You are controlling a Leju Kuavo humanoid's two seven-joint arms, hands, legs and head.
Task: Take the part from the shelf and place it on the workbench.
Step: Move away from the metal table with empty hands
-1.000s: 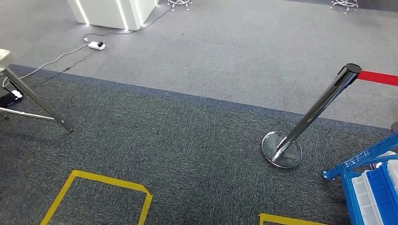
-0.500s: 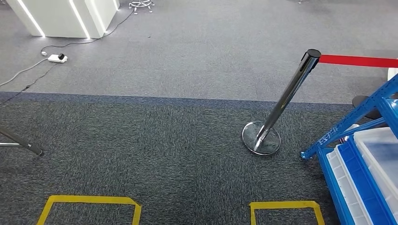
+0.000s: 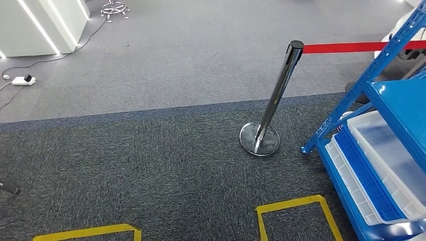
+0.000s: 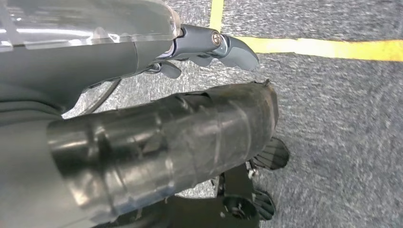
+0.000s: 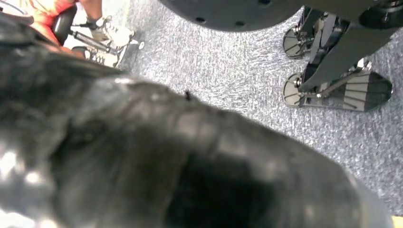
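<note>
The left hand (image 4: pixel 209 47) hangs over dark carpet (image 4: pixel 342 142), its grey fingers (image 4: pixel 237 50) loosely apart and nothing between them. Just past the fingertips run two strips of yellow floor tape (image 4: pixel 323 46) that meet at a corner.

The right hand (image 5: pixel 142 152) is a dark blur pressed close to its camera, so I cannot tell whether its fingers are apart or together. Beyond it, across the carpet, stands one person's shoe (image 5: pixel 111 34).

In the head view one blue shelf (image 3: pixel 351 100) stands off toward the right hand's side. Its low level carries three shallow trays stacked one on top of another: two white trays (image 3: pixel 389 155) and one blue tray (image 3: pixel 364 175) between them. The part itself cannot be made out on the shelf from here.

Just beside the shelf, toward the left hand's side, stands one chrome stanchion (image 3: pixel 274 100) on a round base, with one red belt (image 3: pixel 341 47) running from its top behind the shelf post. Two yellow tape outlines (image 3: pixel 296 203) mark the carpet nearest the robot. Far out on the left hand's side lie one white power strip (image 3: pixel 22 80) with its cable and one white lit counter (image 3: pixel 35 25).
</note>
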